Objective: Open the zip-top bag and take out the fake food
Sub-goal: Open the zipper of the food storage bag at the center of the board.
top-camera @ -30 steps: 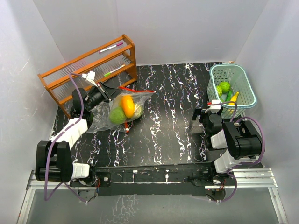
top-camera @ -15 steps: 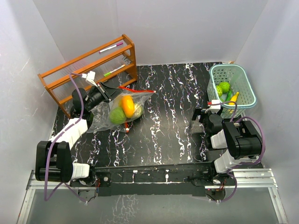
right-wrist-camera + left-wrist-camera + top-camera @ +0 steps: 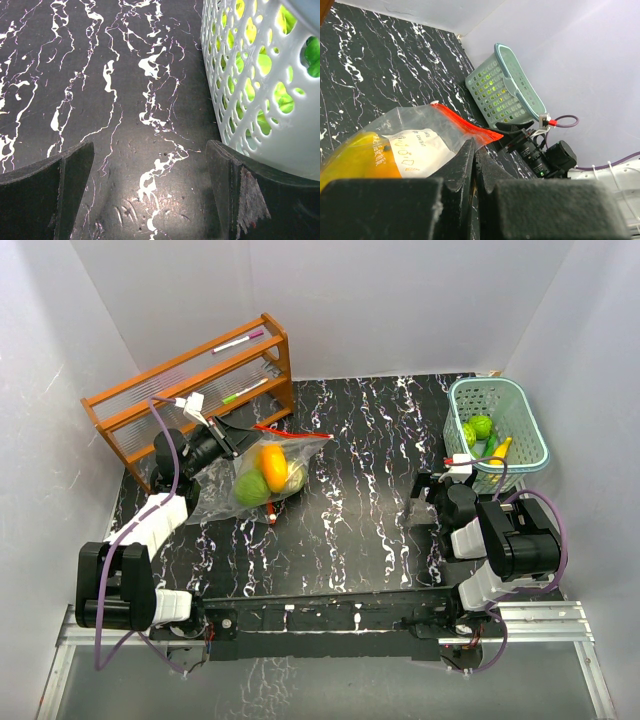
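A clear zip-top bag (image 3: 262, 475) with a red zip strip hangs from my left gripper over the black marbled table at the left. It holds fake food: an orange-yellow piece (image 3: 272, 461) and a green piece (image 3: 251, 488). My left gripper (image 3: 232, 443) is shut on the bag's upper edge. In the left wrist view its fingers (image 3: 465, 160) pinch the plastic beside the red strip (image 3: 465, 122), with an orange piece (image 3: 355, 157) inside. My right gripper (image 3: 430, 495) is open and empty, low over the table (image 3: 150, 165) beside the basket. More fake food lies in the basket: green pieces (image 3: 478, 427) and a banana (image 3: 500, 451).
A pale-teal slotted basket (image 3: 488, 381) stands at the back right, its wall close to my right finger (image 3: 260, 100). It also shows in the left wrist view (image 3: 505, 85). A wooden rack (image 3: 190, 390) with markers stands at the back left, just behind the left gripper.
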Controlling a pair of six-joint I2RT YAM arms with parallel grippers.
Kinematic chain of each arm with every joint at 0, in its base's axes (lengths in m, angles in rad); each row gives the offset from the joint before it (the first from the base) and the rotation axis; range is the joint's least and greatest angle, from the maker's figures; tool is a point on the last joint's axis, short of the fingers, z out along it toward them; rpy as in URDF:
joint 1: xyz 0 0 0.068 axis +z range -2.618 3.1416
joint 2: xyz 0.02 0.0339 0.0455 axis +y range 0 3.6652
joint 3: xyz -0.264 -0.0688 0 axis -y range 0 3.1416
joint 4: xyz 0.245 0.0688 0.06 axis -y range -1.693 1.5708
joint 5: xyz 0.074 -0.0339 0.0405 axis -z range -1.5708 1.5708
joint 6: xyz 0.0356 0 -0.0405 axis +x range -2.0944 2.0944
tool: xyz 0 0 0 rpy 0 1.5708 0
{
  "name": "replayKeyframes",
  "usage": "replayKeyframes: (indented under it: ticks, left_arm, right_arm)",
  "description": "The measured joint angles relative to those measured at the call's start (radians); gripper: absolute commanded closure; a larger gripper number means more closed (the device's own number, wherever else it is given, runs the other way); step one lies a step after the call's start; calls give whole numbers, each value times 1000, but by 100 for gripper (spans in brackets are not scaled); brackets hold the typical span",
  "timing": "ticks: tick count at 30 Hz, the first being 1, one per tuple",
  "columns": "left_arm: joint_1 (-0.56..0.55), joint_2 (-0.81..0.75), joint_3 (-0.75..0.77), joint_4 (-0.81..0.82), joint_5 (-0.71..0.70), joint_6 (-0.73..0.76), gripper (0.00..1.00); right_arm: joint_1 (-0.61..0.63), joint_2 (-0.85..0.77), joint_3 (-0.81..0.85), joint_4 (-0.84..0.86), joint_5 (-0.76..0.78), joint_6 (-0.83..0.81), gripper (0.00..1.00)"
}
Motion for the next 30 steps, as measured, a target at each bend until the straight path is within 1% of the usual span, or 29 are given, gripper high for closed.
replayKeyframes:
  ticks: [30]
  left_arm:
    - [0, 9, -4, 6, 4, -6, 100]
  right_arm:
    - [0, 0, 0, 0, 0, 0, 1]
